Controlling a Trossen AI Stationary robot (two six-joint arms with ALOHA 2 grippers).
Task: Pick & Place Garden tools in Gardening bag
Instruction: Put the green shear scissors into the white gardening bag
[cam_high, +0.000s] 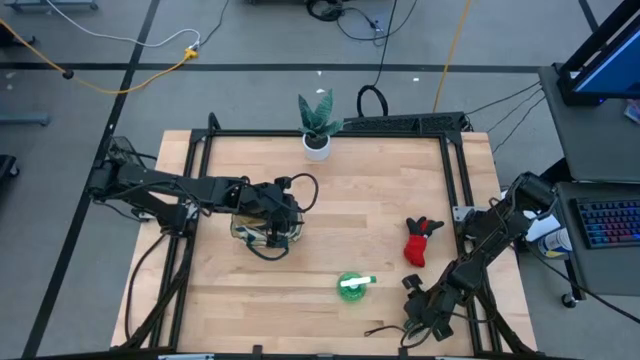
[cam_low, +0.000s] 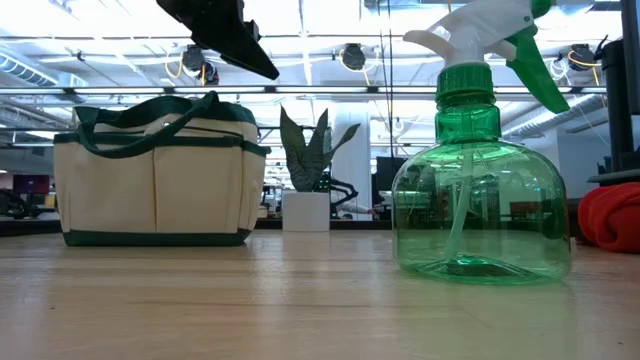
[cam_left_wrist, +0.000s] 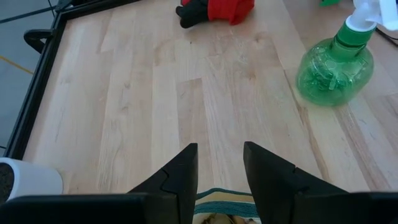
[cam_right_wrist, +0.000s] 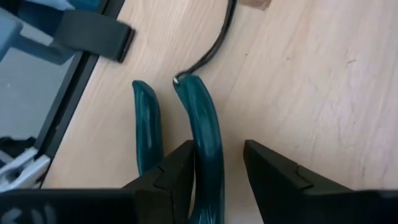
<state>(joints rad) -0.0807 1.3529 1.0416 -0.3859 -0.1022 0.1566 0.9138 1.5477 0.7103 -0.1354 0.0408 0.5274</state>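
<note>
Meanwhile R claw, part open, straddles curved teal shear handle; L claw, empty, gaps over canvas bag.

Two black jointed arms trailing dark cables, each hand ending in angular matte-black fingers.

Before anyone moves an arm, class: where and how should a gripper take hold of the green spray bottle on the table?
Take the spray bottle by its narrow capped neck, just under the white trigger head, probably coming in level from a side clear of the trigger. It stands upright, and its round body looks too wide and smooth to pinch.
</note>
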